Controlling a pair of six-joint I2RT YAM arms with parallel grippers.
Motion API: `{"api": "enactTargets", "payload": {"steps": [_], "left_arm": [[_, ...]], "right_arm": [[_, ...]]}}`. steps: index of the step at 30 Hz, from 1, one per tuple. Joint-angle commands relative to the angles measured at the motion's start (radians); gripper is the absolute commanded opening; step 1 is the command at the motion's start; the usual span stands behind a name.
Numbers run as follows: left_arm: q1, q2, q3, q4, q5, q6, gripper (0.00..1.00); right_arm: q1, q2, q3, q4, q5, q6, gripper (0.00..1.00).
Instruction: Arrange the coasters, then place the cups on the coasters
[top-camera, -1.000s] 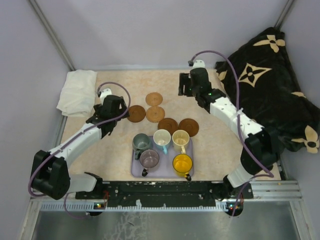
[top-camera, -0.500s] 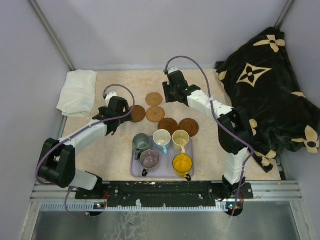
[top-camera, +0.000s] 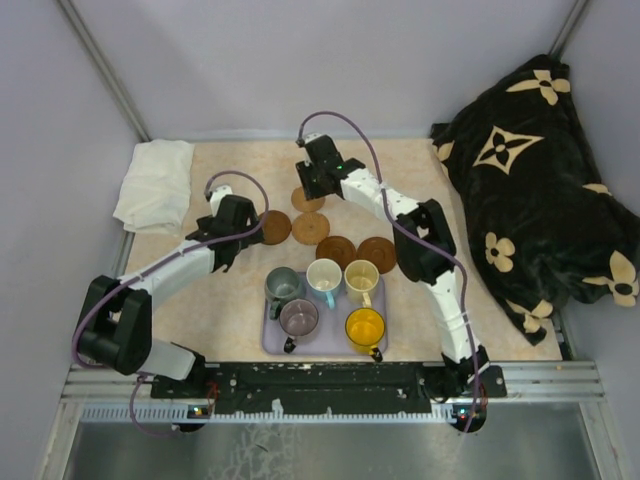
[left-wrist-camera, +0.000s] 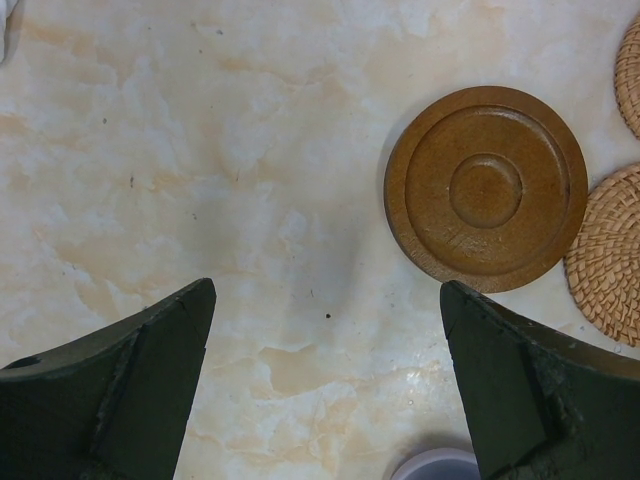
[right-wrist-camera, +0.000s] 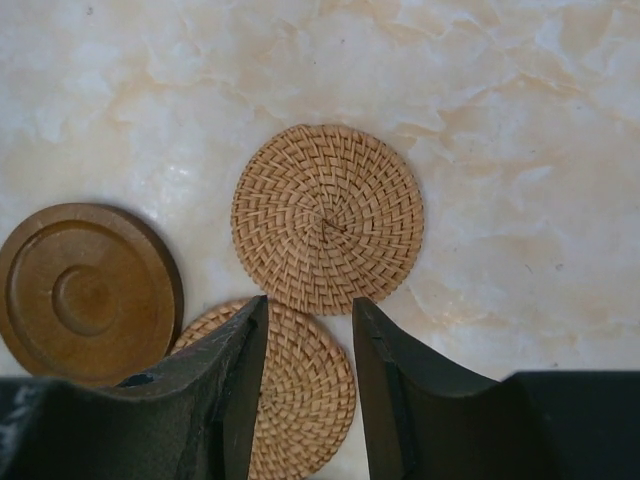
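Note:
Five coasters lie in the middle of the table: a woven one (top-camera: 306, 200) at the back, a second woven one (top-camera: 311, 228), a wooden one (top-camera: 272, 227) and two dark ones (top-camera: 336, 250) (top-camera: 378, 254). My right gripper (top-camera: 312, 185) (right-wrist-camera: 308, 305) hovers over the two woven coasters (right-wrist-camera: 327, 215) (right-wrist-camera: 305, 390), jaws narrowly open and empty. My left gripper (top-camera: 243, 228) (left-wrist-camera: 326, 290) is wide open over bare table, left of the wooden coaster (left-wrist-camera: 486, 188). The cups, grey-green (top-camera: 281, 285), white (top-camera: 324, 275), cream (top-camera: 361, 276), mauve (top-camera: 299, 318) and yellow (top-camera: 365, 327), stand on the tray.
The lavender tray (top-camera: 327, 349) sits near the front edge between the arm bases. A white cloth (top-camera: 155, 185) lies at the back left. A black blanket with tan flowers (top-camera: 540, 180) is piled along the right side. Grey walls close in the back.
My right arm has swung left from the back right to above the back woven coaster, and its jaws have narrowed. My left gripper has lowered a little.

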Motion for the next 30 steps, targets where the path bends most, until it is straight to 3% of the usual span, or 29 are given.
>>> {"api": "enactTargets", "payload": {"steps": [1, 18, 30], "left_arm": [[0.006, -0.024, -0.009, 0.013, -0.011, -0.02, 0.99], [0.013, -0.003, -0.012, 0.025, 0.013, -0.019, 0.99], [0.016, 0.001, -0.007, 0.025, 0.028, -0.017, 0.99]], "right_arm": [[0.005, 0.086, 0.121, -0.066, -0.033, -0.022, 0.4], [0.007, 0.209, 0.211, -0.132, 0.068, -0.054, 0.44], [-0.026, 0.212, 0.146, -0.218, 0.204, -0.01, 0.46]]}}
